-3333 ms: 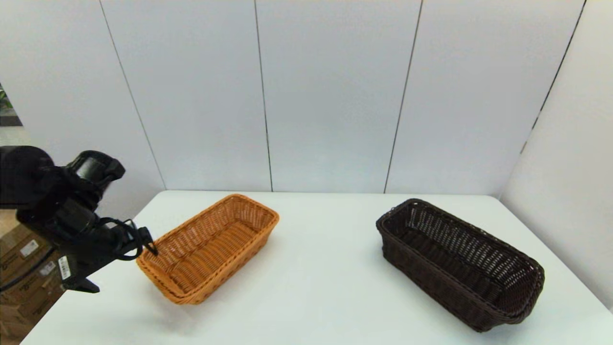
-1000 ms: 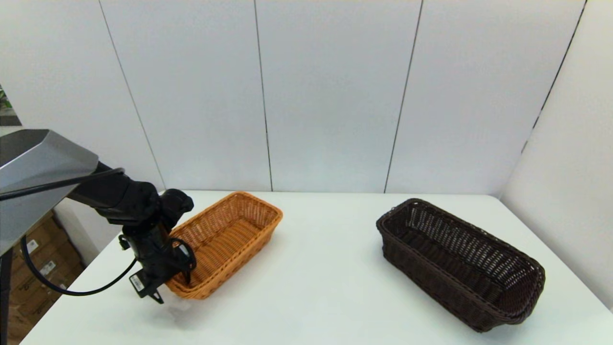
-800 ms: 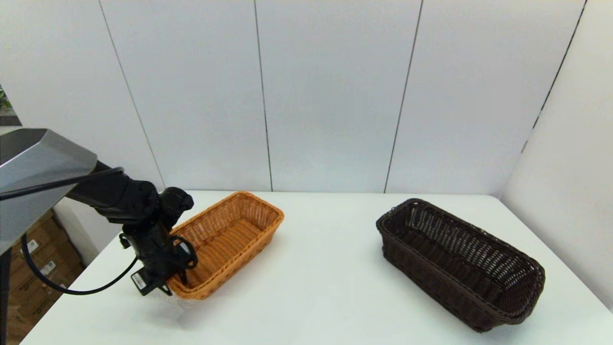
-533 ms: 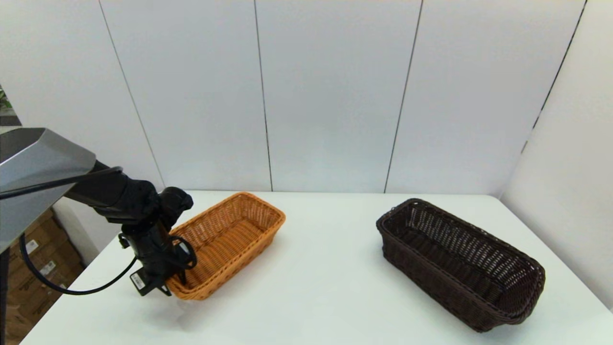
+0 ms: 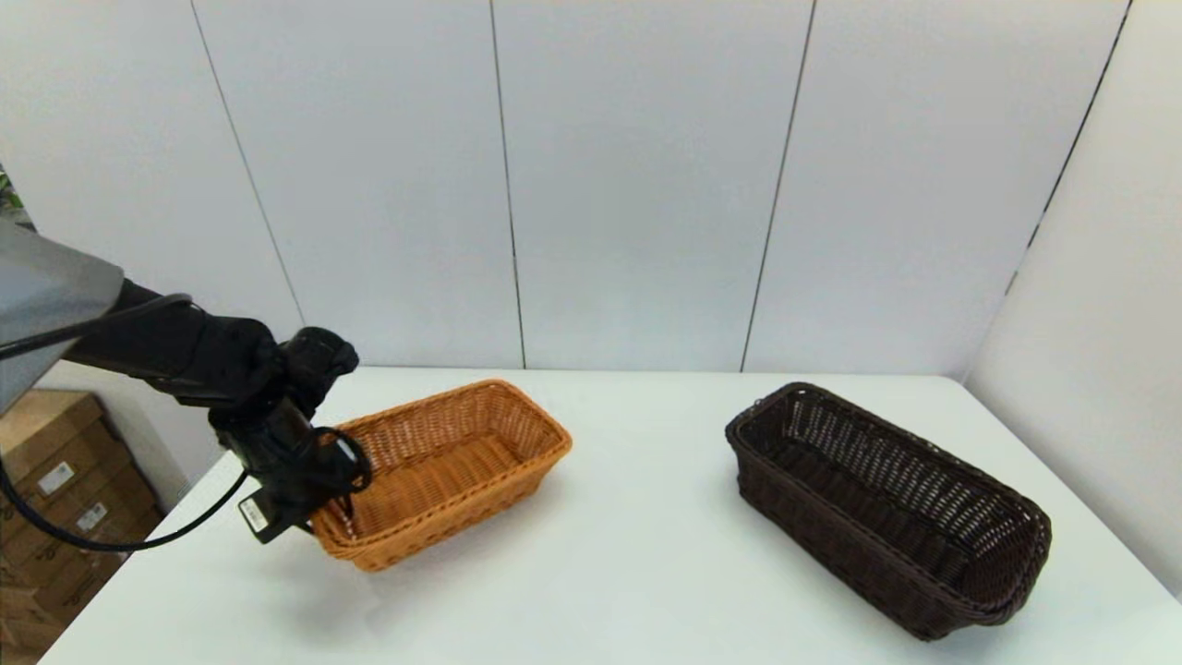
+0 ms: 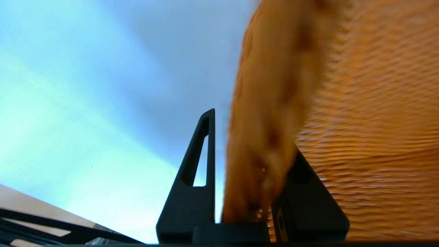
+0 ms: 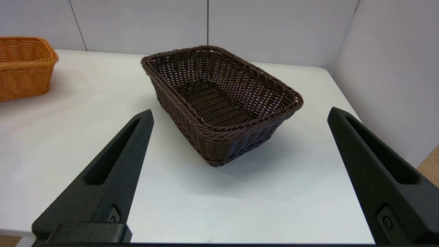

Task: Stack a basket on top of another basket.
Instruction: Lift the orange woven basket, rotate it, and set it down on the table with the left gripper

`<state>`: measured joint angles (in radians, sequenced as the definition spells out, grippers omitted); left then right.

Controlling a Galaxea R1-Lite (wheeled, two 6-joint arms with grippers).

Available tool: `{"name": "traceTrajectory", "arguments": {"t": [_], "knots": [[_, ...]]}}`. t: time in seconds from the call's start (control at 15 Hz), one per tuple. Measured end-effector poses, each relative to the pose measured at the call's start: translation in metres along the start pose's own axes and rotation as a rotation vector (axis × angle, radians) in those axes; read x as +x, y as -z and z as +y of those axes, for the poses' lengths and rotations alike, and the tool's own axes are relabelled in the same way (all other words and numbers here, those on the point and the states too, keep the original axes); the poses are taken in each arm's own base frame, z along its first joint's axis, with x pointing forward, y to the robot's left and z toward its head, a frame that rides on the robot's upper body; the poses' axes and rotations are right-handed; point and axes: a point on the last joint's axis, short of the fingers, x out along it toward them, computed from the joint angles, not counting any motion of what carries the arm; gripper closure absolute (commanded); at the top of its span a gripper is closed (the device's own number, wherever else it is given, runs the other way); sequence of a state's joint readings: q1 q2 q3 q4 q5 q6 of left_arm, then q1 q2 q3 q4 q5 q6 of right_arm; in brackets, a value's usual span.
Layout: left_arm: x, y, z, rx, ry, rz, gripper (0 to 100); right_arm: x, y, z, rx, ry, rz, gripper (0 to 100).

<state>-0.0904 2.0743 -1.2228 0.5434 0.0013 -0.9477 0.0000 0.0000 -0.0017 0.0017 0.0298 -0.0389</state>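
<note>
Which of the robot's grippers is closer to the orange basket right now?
Left. The left gripper is shut on the orange basket at its near-end rim. The right gripper is open, well off, facing the dark basket.

White table [image 5: 628,573] — grey wall panels [image 5: 637,185], cardboard boxes [image 5: 46,471].

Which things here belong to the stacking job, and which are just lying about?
In the job:
orange-tan basket, near end gripped by the left gripper
dark brown basket, untouched on the table
right gripper, open, short of it

Lying about:
cardboard boxes beside the white table
</note>
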Motion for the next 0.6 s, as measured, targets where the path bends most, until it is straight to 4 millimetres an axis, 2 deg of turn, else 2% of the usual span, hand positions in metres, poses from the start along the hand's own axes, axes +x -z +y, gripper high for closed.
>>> {"name": "traceTrajectory", "arguments": {"t": [0.33,0.6], "knots": [[-0.045,0.004,0.003,0.140,0.138,-0.039,100,0.000,0.000,0.000,0.000,0.000,0.000,0],[-0.062,0.008,0.007,0.202,0.216,-0.025,100,0.000,0.000,0.000,0.000,0.000,0.000,0]]}}
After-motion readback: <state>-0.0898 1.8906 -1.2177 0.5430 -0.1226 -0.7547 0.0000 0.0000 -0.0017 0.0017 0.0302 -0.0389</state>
